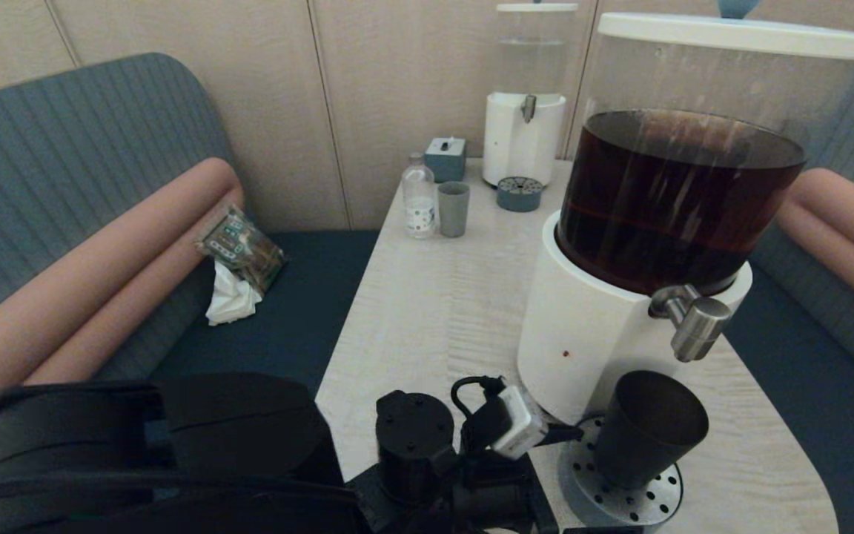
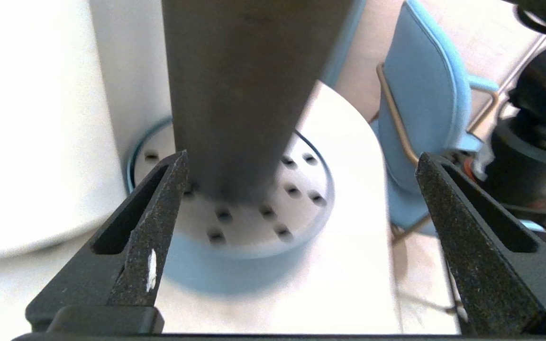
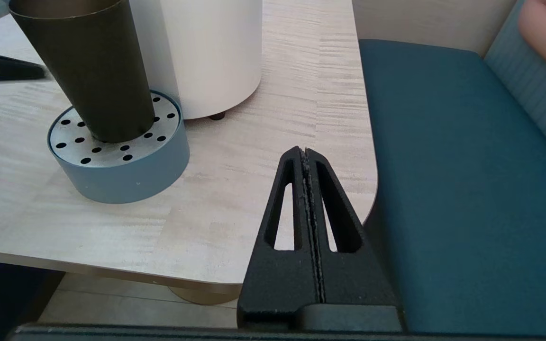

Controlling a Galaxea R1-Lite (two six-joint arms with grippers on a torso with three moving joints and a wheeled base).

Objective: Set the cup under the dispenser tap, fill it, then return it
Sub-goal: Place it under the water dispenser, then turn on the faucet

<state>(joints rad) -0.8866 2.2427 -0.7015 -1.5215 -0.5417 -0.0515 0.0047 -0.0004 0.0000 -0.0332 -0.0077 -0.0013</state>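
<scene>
while the left claw (image 2: pixel 301 199) is hanging spread wide just short of the cup (image 2: pixel 240 94), not gripping it, the cup is standing on the perforated drip tray (image 3: pixel 112 175) under the dispenser tap (image 1: pixel 696 326). right claw (image 3: pixel 307 156) is sitting pressed together off the bench (image 3: pixel 254 142) edge.

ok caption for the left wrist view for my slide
Left gripper, jaws wide open, at the black cup standing on the perforated drip tray.

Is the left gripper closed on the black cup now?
No: in the left wrist view the left gripper has its fingers spread wide, and the cup stands free on the perforated drip tray.
</scene>
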